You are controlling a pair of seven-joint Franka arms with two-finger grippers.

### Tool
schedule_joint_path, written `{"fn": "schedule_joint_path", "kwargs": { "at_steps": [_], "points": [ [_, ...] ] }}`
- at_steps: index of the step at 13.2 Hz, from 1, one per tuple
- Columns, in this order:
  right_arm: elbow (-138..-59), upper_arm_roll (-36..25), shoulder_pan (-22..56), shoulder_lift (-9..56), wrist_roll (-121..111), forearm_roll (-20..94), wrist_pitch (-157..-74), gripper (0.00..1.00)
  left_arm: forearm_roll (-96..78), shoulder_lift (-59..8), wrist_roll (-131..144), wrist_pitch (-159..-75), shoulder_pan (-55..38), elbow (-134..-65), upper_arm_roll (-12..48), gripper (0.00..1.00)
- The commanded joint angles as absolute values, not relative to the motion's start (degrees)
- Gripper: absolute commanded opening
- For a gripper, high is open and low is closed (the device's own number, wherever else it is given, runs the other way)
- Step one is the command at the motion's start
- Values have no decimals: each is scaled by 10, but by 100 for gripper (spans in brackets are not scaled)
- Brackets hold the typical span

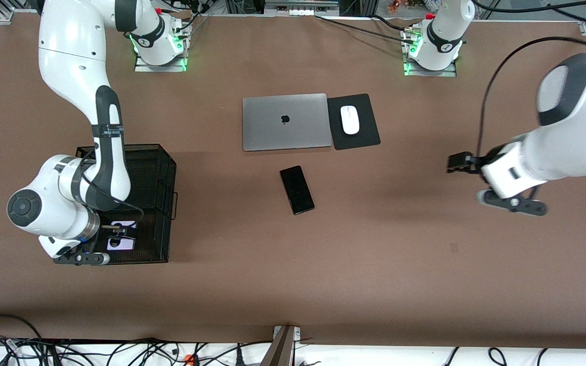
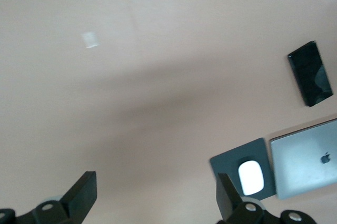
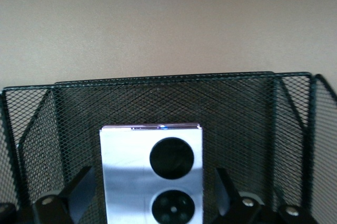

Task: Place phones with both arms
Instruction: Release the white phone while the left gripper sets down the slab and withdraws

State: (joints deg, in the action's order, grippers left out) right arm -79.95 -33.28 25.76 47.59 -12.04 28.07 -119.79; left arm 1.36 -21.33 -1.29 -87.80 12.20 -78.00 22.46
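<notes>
Right gripper (image 3: 150, 203) is hanging inside the black mesh basket (image 1: 163, 168), jaws spread either side of the lavender-white phone (image 3: 151, 174) and gripping nothing, presumably releasing it, while left gripper (image 2: 155, 195) is moving wide and empty over bare table, 1 long black phone (image 1: 297, 189) lying just nearer than the laptop (image 1: 285, 122).

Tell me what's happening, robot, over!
Right gripper open over lavender phone in mesh basket. Left gripper open, moving. Black phone on table, nothing blocking.
</notes>
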Motion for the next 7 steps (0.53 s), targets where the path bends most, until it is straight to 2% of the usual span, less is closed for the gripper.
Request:
{"fn": "schedule_joint_path", "kwargs": {
  "at_steps": [1, 2, 5, 7],
  "points": [
    [-802, -360, 262, 412, -129, 287, -1101, 100, 8, -142, -36, -877, 33, -806, 117, 100],
    [-802, -362, 262, 382, -128, 284, -1066, 100, -3, -116, -37, -875, -6, -814, 59, 100],
    [-802, -358, 288, 317, -61, 226, -992, 100, -8, -17, -29, -901, -30, -909, 26, 100],
    [-802, -339, 315, 299, 11, 208, -977, 100, -1, 1, -28, -906, -79, -916, -10, 100]
  ]
}}
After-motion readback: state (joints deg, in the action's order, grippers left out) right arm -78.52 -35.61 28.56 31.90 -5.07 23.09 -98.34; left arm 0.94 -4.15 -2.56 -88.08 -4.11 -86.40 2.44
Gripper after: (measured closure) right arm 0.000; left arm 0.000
